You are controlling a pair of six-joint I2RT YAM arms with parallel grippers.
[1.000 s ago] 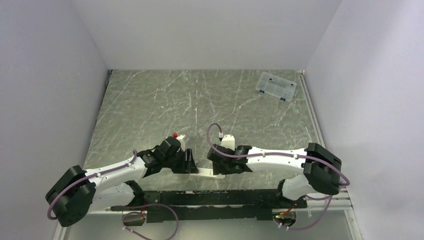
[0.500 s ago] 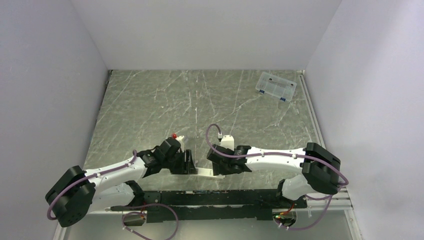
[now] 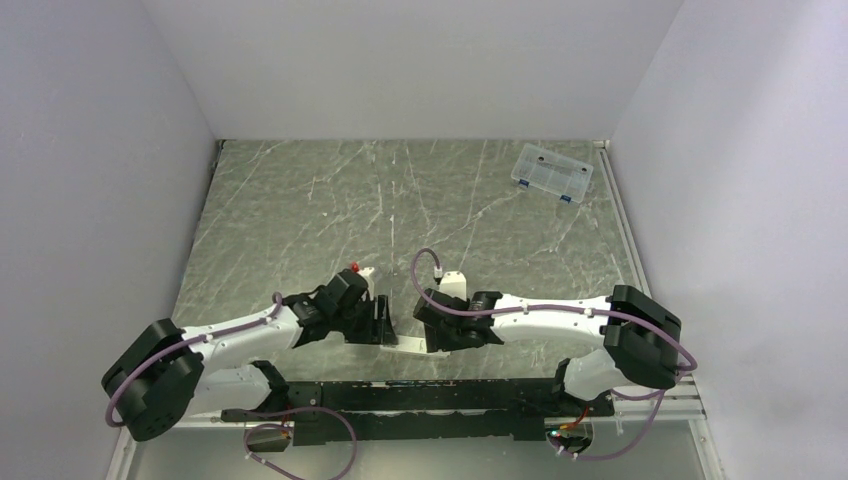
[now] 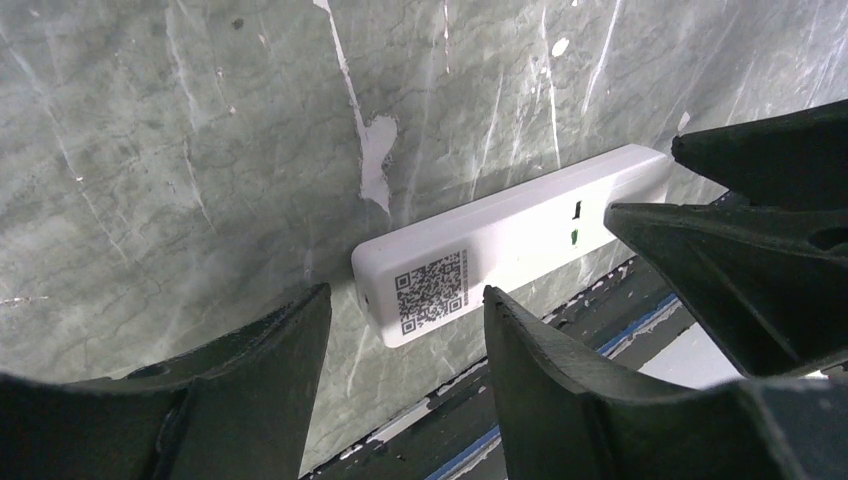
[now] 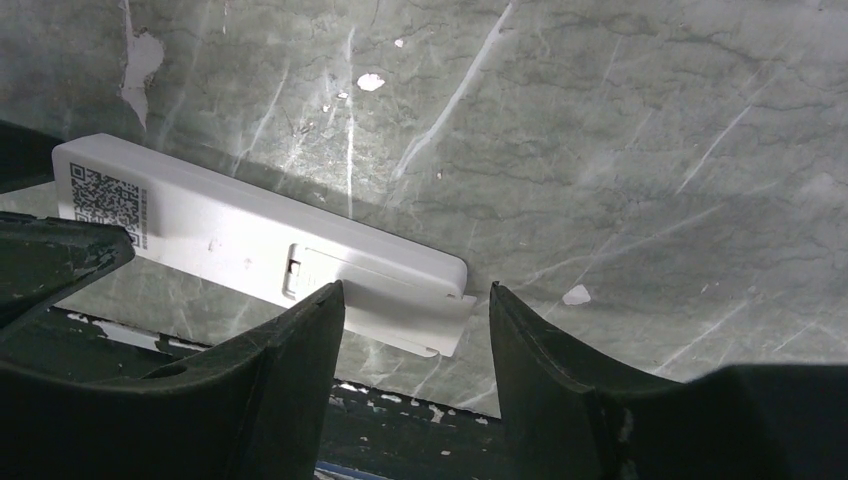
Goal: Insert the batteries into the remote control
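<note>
1. Left tool: the jaws stand partly apart and straddle one end of the remote control. A narrow gap shows on each side, so I judge that nothing is gripped.
2. Right tool: the jaws also stand partly apart, over the opposite end of the remote control. One finger overlaps its edge in the wrist view. The other stands clear of its corner. I see no firm hold here.
3. Remote control: it lies flat on the counter near the front edge, between the two tools. The back faces up, with the QR label at the left tool's end.
4. Battery cover: it sits on the back at the right tool's end. A thin lip projects past that end, so it may be slid slightly outward. I cannot tell for certain.
5. Batteries: none appear in any view. No open recess is exposed.
6. Clear box: it sits well apart, at the far right corner of the counter.

Status, as I judge it: the task is at an early stage. The cover must come off, both batteries must be fetched and seated, and the cover must be refitted.
</note>
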